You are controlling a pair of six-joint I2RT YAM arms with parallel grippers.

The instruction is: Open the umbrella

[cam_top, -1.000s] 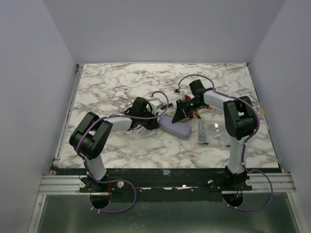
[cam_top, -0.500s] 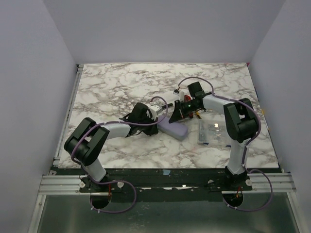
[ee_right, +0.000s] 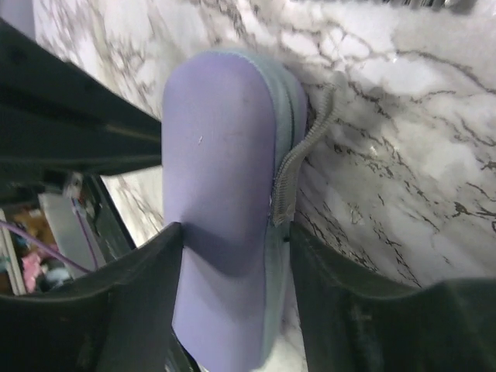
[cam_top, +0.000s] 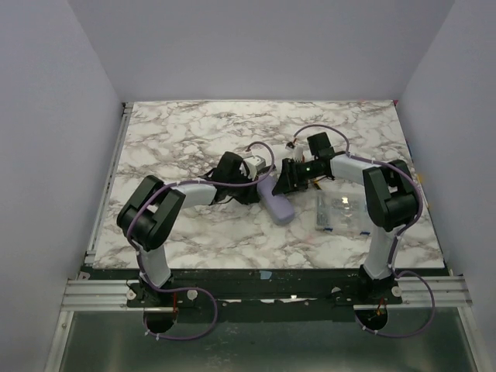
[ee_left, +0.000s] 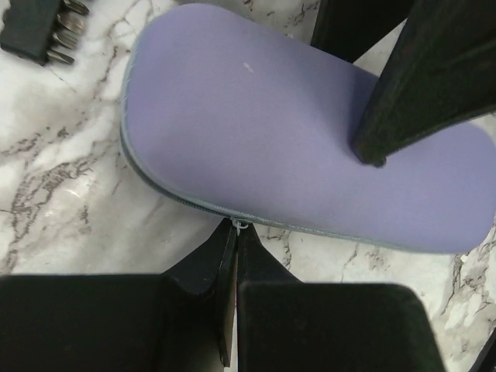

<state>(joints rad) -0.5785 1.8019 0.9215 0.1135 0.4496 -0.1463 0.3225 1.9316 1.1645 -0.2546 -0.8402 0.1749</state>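
- Marbled white-and-grey tabletop (cam_top: 178,132) fills the overhead view, with plain pale walls on three sides.
- From above, both arms reach in toward the middle, and the lavender sleeve (cam_top: 277,205) of the umbrella lies flat there, slanting toward the near edge.
- From above, the left tool (cam_top: 260,186) sits at the sleeve's far left end and the right tool (cam_top: 285,182) just beside it on the right. Its state is too small to read from here.
- A clear plastic box (cam_top: 341,208) lies on the tabletop near the right arm, apart from the sleeve.
- Left wrist view: the sleeve (ee_left: 256,132) stretches across the picture over the tabletop (ee_left: 62,178), with its zip seam along the near edge.
- The left tool (ee_left: 235,240) is pressed together, and its tips pinch the small zip pull (ee_left: 241,225) at that seam.
- One of the right tool's black fingers (ee_left: 422,77) stands over the sleeve's upper right part.
- A black holder of screwdriver bits (ee_left: 35,27) lies in the top left corner.
- Right wrist view: the sleeve's (ee_right: 221,178) rounded end points up the picture over the tabletop (ee_right: 403,116).
- The right tool (ee_right: 232,232) is spread, with one finger at each side of the sleeve.
- A grey fabric strap stands off the sleeve's right edge, where the seam is closed.
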